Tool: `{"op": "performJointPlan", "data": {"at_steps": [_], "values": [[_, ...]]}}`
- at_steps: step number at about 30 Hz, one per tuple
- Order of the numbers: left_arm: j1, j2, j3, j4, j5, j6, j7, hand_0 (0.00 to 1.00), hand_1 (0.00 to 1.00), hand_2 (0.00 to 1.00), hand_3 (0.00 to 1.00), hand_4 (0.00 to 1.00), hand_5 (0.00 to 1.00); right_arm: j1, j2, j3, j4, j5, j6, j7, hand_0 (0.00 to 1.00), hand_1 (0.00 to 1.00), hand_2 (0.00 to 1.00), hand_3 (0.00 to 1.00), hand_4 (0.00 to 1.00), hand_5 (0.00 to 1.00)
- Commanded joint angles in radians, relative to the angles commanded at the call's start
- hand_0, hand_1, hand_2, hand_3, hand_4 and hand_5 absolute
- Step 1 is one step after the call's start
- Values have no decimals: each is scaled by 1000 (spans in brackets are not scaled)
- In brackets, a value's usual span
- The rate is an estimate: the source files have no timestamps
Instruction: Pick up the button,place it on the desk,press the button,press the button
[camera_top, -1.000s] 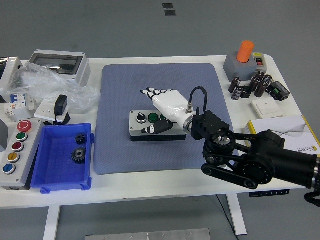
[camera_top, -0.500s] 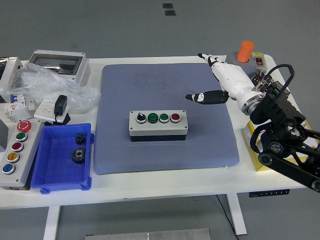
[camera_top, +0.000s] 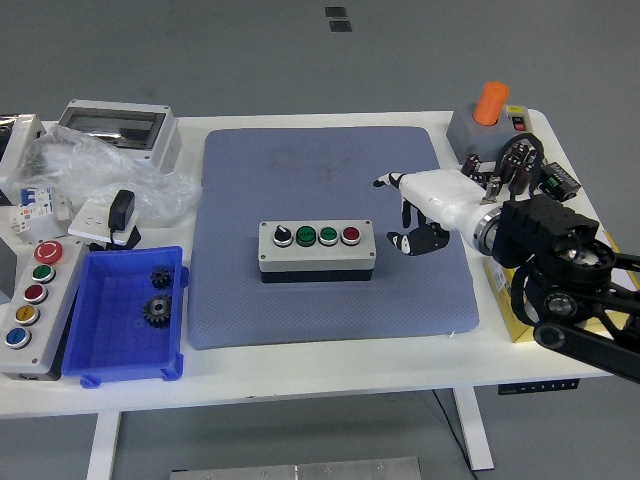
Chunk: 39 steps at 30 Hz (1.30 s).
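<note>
1. A grey button box (camera_top: 317, 249) with 4 round controls on top (1 black, 2 green, 1 red) lies on a blue mat (camera_top: 325, 300) on the white bench (camera_top: 300, 375).
2. The right robot hand (camera_top: 425, 205), white with black fingertips, hovers just to the right of the box, not touching it, its fingers loosely curled and holding nothing.
3. At the left, a blue tray (camera_top: 110, 345) holds 2 dark gears (camera_top: 157, 295).
4. An orange-capped grey block (camera_top: 488, 120) stands at the far right corner.
</note>
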Motion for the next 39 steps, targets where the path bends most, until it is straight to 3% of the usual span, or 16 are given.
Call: {"op": "performJointPlan", "data": {"at_steps": [10, 26, 34, 39], "values": [[-2, -1, 8, 0, -5, -6, 3, 658, 689, 639, 645, 750, 421, 33, 58, -102, -42, 0, -10, -6, 257, 337, 229, 911, 266, 2], [-1, -3, -8, -2, 10, -5, 0, 652, 689, 637, 642, 760, 420, 12, 75, -145, -79, 15, -17, 1, 249, 338, 227, 916, 261, 2], [11, -2, -1, -3, 6, -3, -2, 652, 689, 637, 642, 758, 416, 11, 111, -167, -141, 55, -24, 15, 246, 339, 226, 915, 260, 4], [15, -2, 5, -3, 1, -2, -2, 653, 689, 635, 642, 757, 414, 9, 106, -161, -148, 64, -24, 19, 243, 338, 225, 914, 265, 4]]}}
